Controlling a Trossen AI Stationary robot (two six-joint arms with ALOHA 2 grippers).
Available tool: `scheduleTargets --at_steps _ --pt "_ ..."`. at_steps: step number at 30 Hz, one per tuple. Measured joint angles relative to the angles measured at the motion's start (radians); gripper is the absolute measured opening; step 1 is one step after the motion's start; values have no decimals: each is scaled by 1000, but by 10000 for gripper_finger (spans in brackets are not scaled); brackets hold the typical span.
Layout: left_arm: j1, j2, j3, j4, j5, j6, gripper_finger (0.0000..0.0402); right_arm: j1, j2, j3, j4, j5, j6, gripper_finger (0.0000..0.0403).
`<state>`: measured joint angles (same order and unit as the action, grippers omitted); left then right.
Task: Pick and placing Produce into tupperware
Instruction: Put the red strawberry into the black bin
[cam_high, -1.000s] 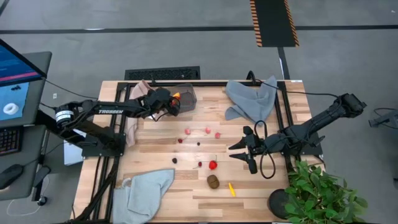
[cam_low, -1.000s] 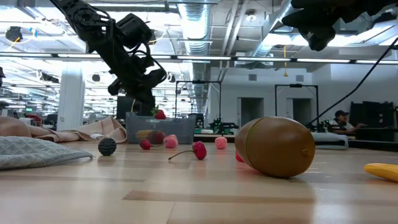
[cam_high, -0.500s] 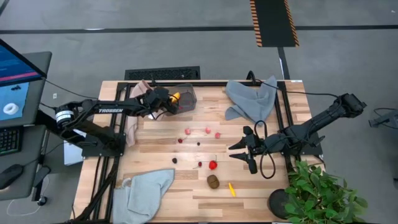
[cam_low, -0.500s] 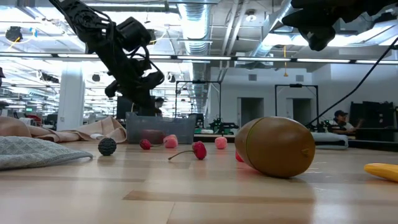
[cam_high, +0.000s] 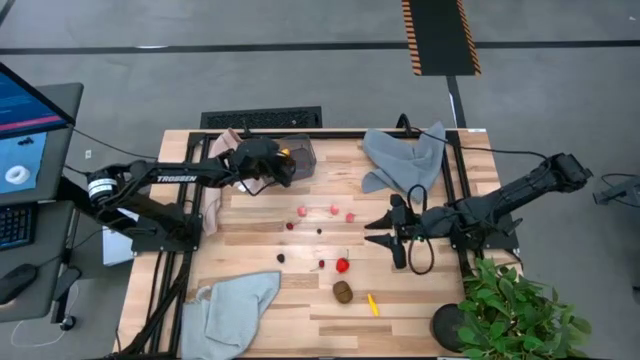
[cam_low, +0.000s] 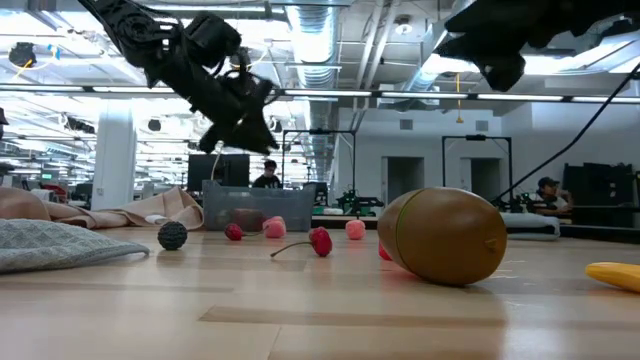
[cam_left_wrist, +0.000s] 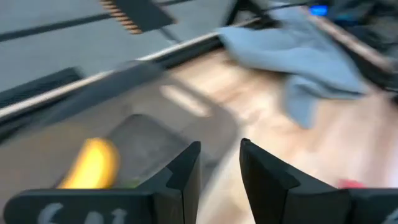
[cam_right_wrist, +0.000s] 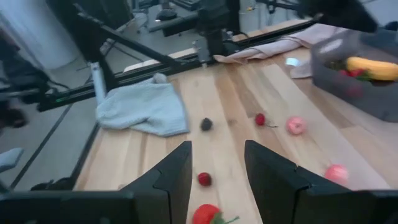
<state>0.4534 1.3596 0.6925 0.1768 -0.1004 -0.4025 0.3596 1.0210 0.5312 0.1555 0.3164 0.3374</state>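
Note:
The tupperware (cam_high: 301, 156), a translucent grey tub, stands at the table's far left with a yellow banana (cam_left_wrist: 93, 163) inside. My left gripper (cam_left_wrist: 221, 149) hovers open over its near-left rim (cam_high: 288, 168), nothing between its fingers. Loose produce rests on the wood mid-table: pink berries (cam_high: 334, 209), small dark berries (cam_high: 281, 258), a red strawberry (cam_high: 343, 265), a brown kiwi (cam_high: 343, 291) and a tiny yellow piece (cam_high: 373, 304). My right gripper (cam_high: 382, 240) stands open above the table, right of the strawberry; in its wrist view its fingers (cam_right_wrist: 217, 180) frame that strawberry (cam_right_wrist: 205, 214) without touching it.
Grey-blue cloths lie at the far right (cam_high: 405, 155) and the near left (cam_high: 235, 305); a beige-pink cloth (cam_high: 222, 160) lies left of the tub. A green potted plant (cam_high: 520, 310) fills the near right corner. A black keyboard (cam_high: 262, 119) sits beyond the far edge.
My left gripper has opened over the tub and let go of a red strawberry, which dropped inside. It has then risen a little and tipped up toward level. My right gripper has swung slightly toward the far edge, still open.

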Motion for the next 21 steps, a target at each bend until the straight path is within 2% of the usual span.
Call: scheduleTargets --at_steps 3,9,14,18,21 --pt "-23 -47 -1 25 44 15 99 -36 0 0 -8 -5 1 169" --pt "-104 -237 -1 22 37 33 99 -98 0 0 -23 -5 30 171" --pt "-207 -399 -10 5 27 65 99 -105 0 0 -25 -5 31 169" --pt "-309 -501 -10 -70 -38 104 99 -105 0 0 -28 -5 39 170" --pt "-395 -557 -11 -117 -155 112 99 -105 0 0 -29 -4 67 169"
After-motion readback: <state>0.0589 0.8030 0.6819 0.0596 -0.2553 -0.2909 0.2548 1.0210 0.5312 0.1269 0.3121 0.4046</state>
